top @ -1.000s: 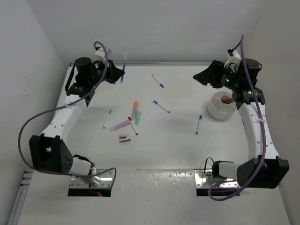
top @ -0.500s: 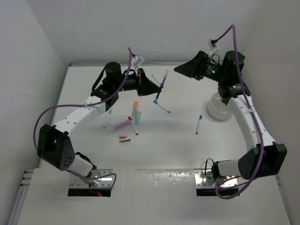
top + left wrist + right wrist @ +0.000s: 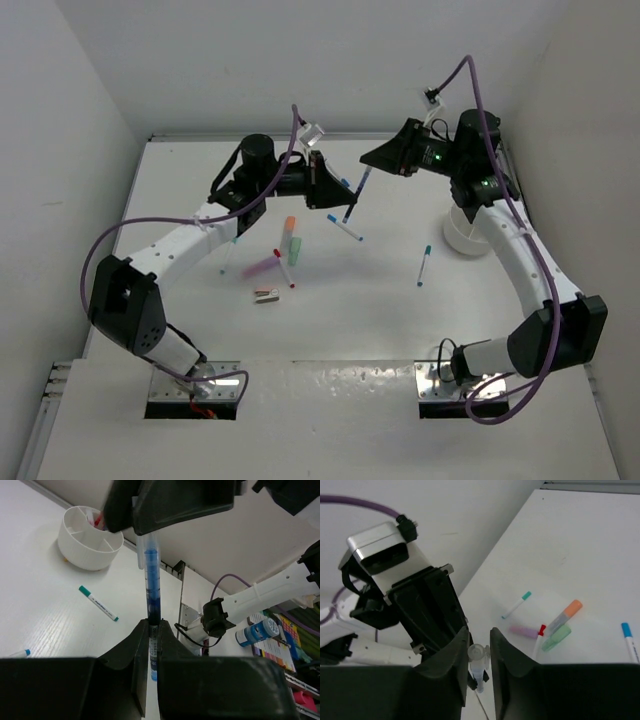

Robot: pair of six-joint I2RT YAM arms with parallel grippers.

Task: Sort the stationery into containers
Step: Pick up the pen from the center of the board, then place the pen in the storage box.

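A blue pen (image 3: 356,194) with a clear cap hangs in the air above the table's far middle. My left gripper (image 3: 335,203) is shut on its lower part (image 3: 151,580). My right gripper (image 3: 366,164) meets it from the right, and its jaws have closed round the cap end (image 3: 478,656). The white tub (image 3: 460,235) stands at the far right, half hidden behind the right arm, with something red in one compartment (image 3: 90,540). On the table lie orange (image 3: 289,227), green (image 3: 295,250) and pink (image 3: 258,266) highlighters, a red-capped pen (image 3: 285,271) and a pinkish-brown block (image 3: 265,295).
A teal-capped pen (image 3: 423,265) lies left of the tub. A blue-capped pen (image 3: 345,228) lies under the two grippers. Another teal-capped pen (image 3: 229,252) lies partly under the left arm. White walls close the table at the back and on both sides.
The left arm has swung from the far left to the middle with the blue pen. The right arm has left the tub, moved left, and its jaws have narrowed round the pen's cap end.
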